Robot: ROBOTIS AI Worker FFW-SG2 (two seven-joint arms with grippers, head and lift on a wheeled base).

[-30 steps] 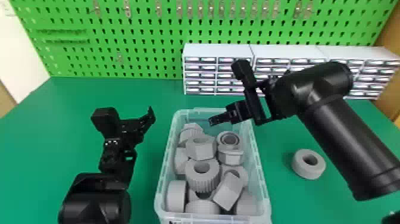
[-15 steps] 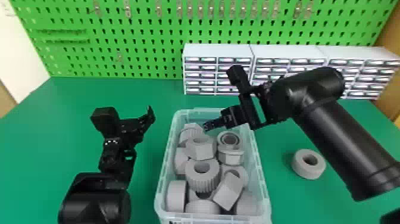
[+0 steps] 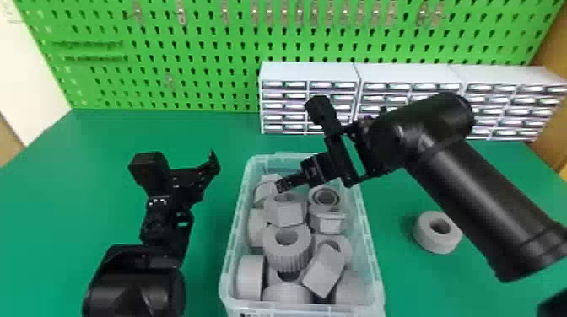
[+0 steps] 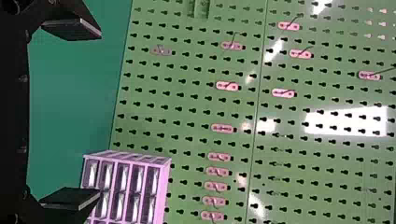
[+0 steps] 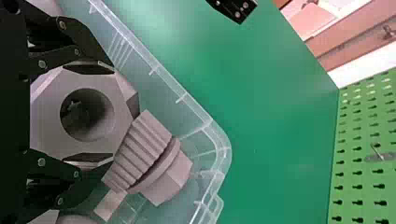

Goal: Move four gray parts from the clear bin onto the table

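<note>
- Clear bin (image 3: 373, 269): stands on the green bench (image 3: 76, 194); it is taken as the landmark for all places below.
- Right claw (image 3: 282, 188): located inside the rear left area of the clear bin; partly open over a hexagonal gray part (image 3: 285, 214), one finger toward each of two opposite sides, the round bore visible between them.
- Hexagonal gray part: within the clear bin, toward its rear left; beside it, nearer the bin's rear left corner, lies a ribbed and collared gray part (image 5: 149, 156), tilted.
- Remaining contents of the clear bin: gray parts heaped at mixed angles; a ribbed round part (image 3: 288, 251) sits near the middle, bore up; a block-like part (image 3: 324, 272) leans at front right; a smooth round part (image 3: 249, 278) rests by the front left wall.
- Loose gray part (image 3: 436, 240): on the bench, to the right of the clear bin, apart from it; ring-like, hole facing up.
- Left claw (image 3: 183, 173): to the left of the clear bin, apart from it; fingers spread wide, nothing between them.
- Drawer cabinets (image 3: 310, 71): behind the clear bin and extending to its right; green pegboard (image 3: 202, 55) stands behind them, fitted with metal hooks (image 3: 181, 12).
</note>
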